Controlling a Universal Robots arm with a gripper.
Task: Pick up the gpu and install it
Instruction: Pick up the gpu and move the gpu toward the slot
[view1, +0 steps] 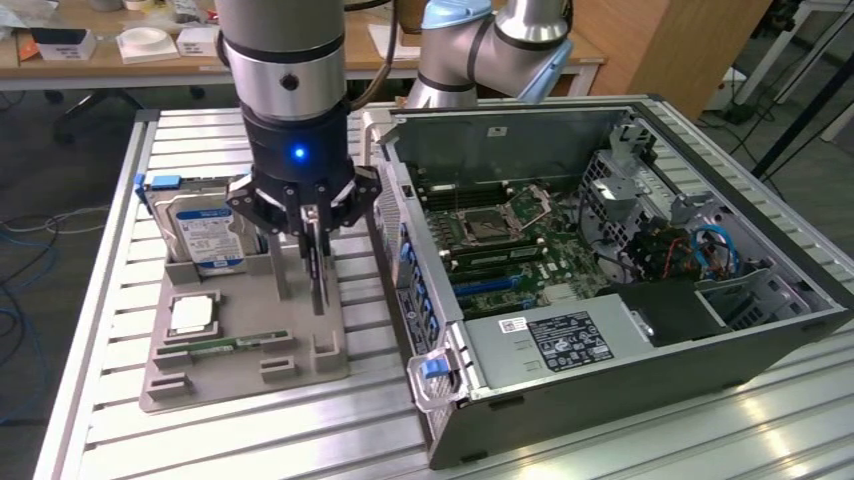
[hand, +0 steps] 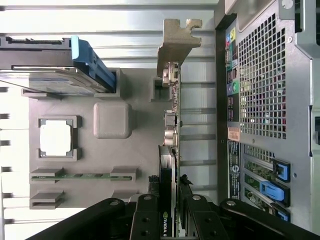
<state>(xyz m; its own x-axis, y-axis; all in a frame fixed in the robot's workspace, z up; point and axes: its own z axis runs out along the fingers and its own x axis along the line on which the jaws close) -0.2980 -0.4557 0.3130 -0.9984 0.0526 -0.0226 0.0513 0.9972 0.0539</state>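
The gpu (view1: 318, 272) is a thin dark card standing on edge over the grey holder tray (view1: 247, 378), with its grey metal bracket (hand: 177, 42) at the far end. My gripper (view1: 315, 215) comes down from straight above. Its black fingers (hand: 145, 220) press on both faces of the gpu (hand: 172, 125), so my gripper (hand: 170, 222) is shut on the card's upper edge. I cannot tell whether the card's lower edge still rests in the tray's slot. The open computer case (view1: 601, 250) lies just to the exterior view's right, motherboard facing up, with blue expansion slots (view1: 487, 285).
The holder tray (hand: 115, 120) also carries a silver hard drive (view1: 207, 230) with a blue clip, a square processor (view1: 194, 315) and a green memory stick (view1: 227, 347). The case's perforated rear panel (hand: 260, 100) stands close beside the card. Everything sits on a slatted metal table (view1: 160, 440).
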